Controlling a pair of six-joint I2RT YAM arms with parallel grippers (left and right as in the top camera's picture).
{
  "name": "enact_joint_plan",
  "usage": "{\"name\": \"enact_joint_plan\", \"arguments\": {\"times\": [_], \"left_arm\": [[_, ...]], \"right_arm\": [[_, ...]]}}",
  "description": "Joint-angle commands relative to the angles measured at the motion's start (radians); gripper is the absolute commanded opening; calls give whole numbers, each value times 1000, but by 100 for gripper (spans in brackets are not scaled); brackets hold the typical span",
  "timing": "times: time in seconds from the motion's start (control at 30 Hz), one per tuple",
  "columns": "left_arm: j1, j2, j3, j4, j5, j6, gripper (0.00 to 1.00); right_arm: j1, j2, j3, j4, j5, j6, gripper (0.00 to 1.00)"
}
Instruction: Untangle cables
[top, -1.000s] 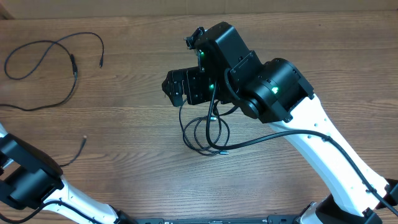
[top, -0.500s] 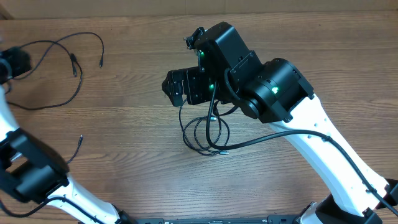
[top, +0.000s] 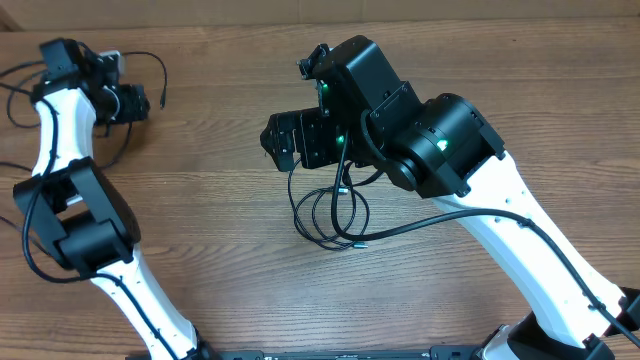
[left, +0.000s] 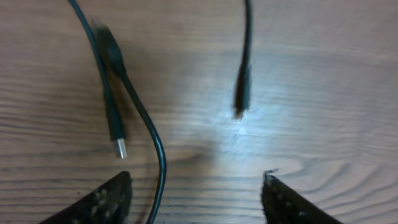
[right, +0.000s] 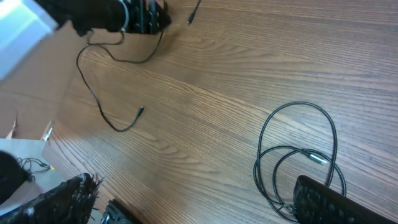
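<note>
Looped cables (top: 332, 213) lie on the bench (top: 200, 250) by the right tool (right: 195, 179). More lie far from it, under the left tool (left: 194, 183). Both tools are spread wide, empty. The cables look light and floppy, I think, so grab near a plug (left: 120, 148).

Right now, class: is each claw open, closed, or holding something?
Left claw: open, holding nothing.
Right claw: open, holding nothing.

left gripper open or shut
Open. The left wrist view shows the fingertips of the left gripper wide apart, nothing clamped; a thin cable passes between them.
</note>
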Motion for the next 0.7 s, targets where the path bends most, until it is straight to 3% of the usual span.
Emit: {"name": "enact_joint_plan", "arguments": {"times": [0.0, 0.23, 0.4, 0.47, 0.67], "left_arm": [[6, 31, 5, -9, -37, 61, 59], [17, 89, 4, -49, -129, 64, 49], [20, 114, 3, -62, -136, 64, 25], [20, 114, 3, -64, -136, 63, 4], [24, 91, 6, -110, -139, -19, 4]], "right_arm": [[-3, 0, 13, 13, 17, 0, 100], [-3, 0, 14, 23, 16, 1, 100], [-3, 0, 14, 28, 16, 1, 100], [-3, 0, 13, 29, 16, 1, 100], [-3, 0, 13, 38, 17, 0, 100]]}}
